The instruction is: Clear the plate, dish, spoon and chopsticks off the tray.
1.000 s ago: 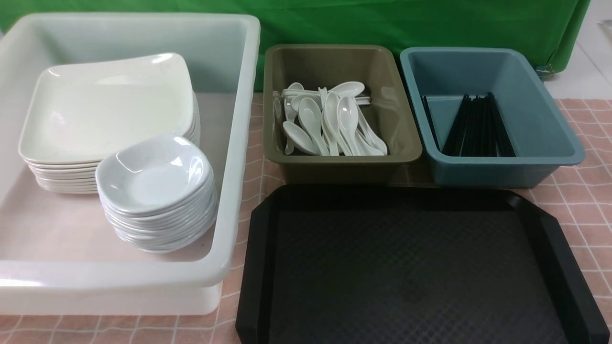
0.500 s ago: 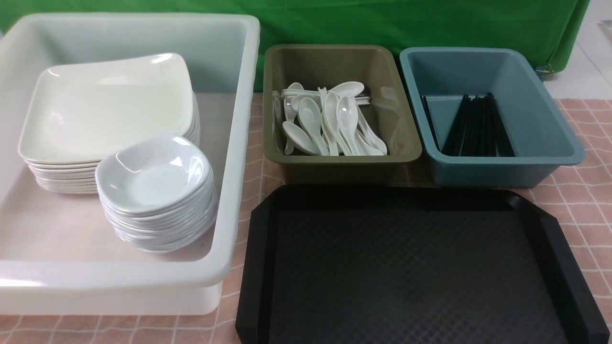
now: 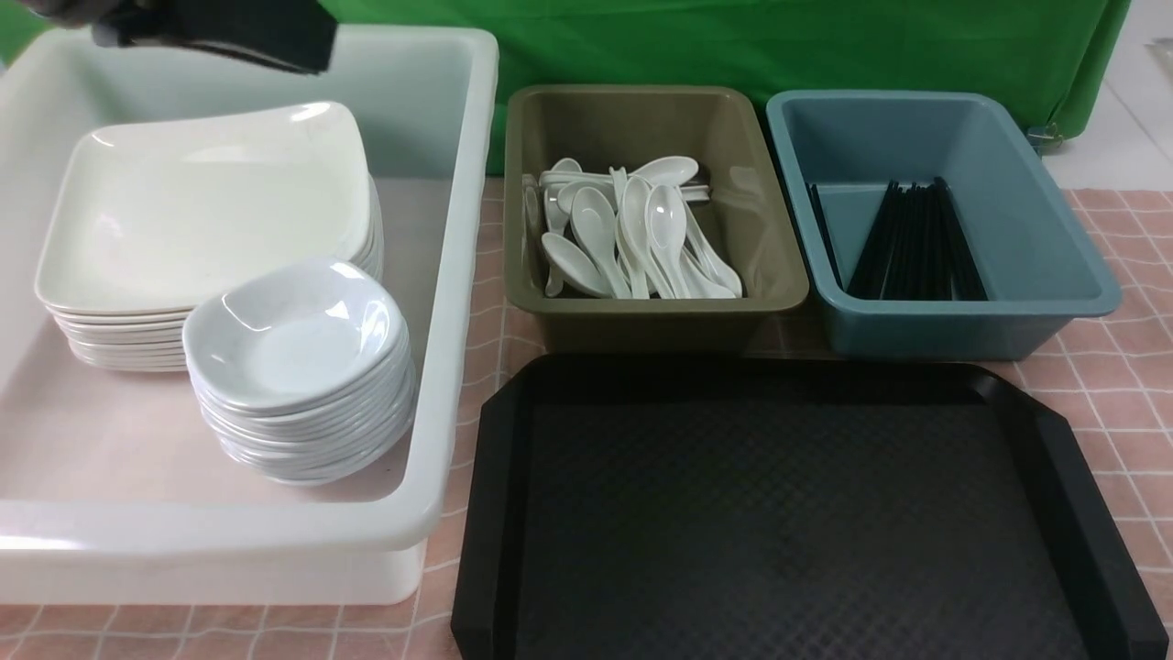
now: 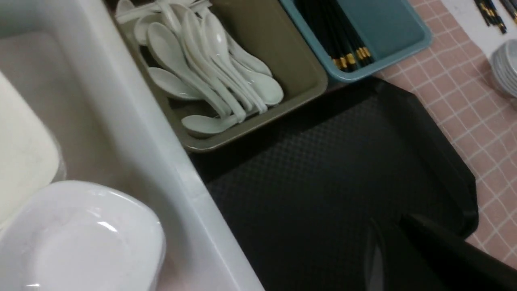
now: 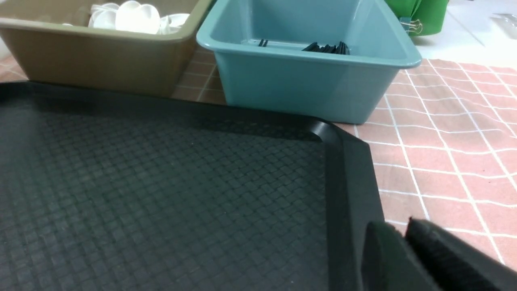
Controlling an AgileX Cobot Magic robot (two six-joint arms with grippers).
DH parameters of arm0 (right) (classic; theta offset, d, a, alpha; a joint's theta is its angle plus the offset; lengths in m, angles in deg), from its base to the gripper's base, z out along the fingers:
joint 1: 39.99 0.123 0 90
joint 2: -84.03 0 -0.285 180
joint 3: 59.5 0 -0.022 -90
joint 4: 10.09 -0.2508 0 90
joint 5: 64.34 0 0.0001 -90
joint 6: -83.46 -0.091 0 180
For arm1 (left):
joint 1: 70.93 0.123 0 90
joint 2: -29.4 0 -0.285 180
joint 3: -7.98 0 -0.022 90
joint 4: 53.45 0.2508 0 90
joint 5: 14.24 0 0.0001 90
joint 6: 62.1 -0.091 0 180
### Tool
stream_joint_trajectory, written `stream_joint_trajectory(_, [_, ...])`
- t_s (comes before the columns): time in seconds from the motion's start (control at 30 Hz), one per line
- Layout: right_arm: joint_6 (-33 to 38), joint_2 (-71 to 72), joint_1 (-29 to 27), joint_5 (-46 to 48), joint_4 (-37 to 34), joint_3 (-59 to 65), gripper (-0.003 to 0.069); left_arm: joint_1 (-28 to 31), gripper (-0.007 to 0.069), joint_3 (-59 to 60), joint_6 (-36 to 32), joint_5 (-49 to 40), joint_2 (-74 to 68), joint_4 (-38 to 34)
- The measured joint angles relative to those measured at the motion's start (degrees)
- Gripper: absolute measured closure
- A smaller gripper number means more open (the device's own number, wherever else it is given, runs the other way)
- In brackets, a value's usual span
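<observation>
The black tray lies at the front right and bears nothing; it also shows in the left wrist view and the right wrist view. A stack of plates and a stack of dishes stand in the white tub. Several spoons lie in the olive bin. Several chopsticks lie in the blue bin. My left gripper hangs high over the tub's far edge, shut and empty. My right gripper is part open and empty over the tray's right rim.
A pink checked cloth covers the table. A green backdrop closes the far side. In the left wrist view another stack of dishes and loose chopsticks lie beyond the cloth's right edge.
My left arm has come into the front view at the top left, above the tub's far edge. Nothing else has moved.
</observation>
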Motion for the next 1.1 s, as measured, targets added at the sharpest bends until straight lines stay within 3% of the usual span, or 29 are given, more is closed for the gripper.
stream_joint_trajectory(0.17, [0.0, 0.0, 0.0, 0.0, 0.0, 0.0, 0.0510, -4.3, 0.0604, 8.1, 0.0, 0.2, 9.4, 0.1])
stream_joint_trajectory(0.37, [0.0, 0.0, 0.0, 0.0, 0.0, 0.0, 0.0497, -5.5, 0.0606, 22.6, 0.0, 2.3, 23.0, 0.2])
stream_joint_trajectory(0.57, [0.0, 0.0, 0.0, 0.0, 0.0, 0.0, 0.0484, -5.6, 0.0608, 38.3, 0.0, 11.8, 37.0, -1.5])
stream_joint_trajectory(0.63, [0.0, 0.0, 0.0, 0.0, 0.0, 0.0, 0.0477, -5.6, 0.0608, 44.3, 0.0, 20.9, 42.5, -3.2])
stream_joint_trajectory(0.77, [0.0, 0.0, 0.0, 0.0, 0.0, 0.0, 0.0466, -5.6, 0.0606, 49.2, 0.0, 31.8, 48.3, -3.9])
stream_joint_trajectory(1.1, [0.0, 0.0, 0.0, 0.1, 0.0, 0.0, 0.0448, -5.6, 0.0606, 50.6, -0.1, 34.0, 50.2, -2.1])
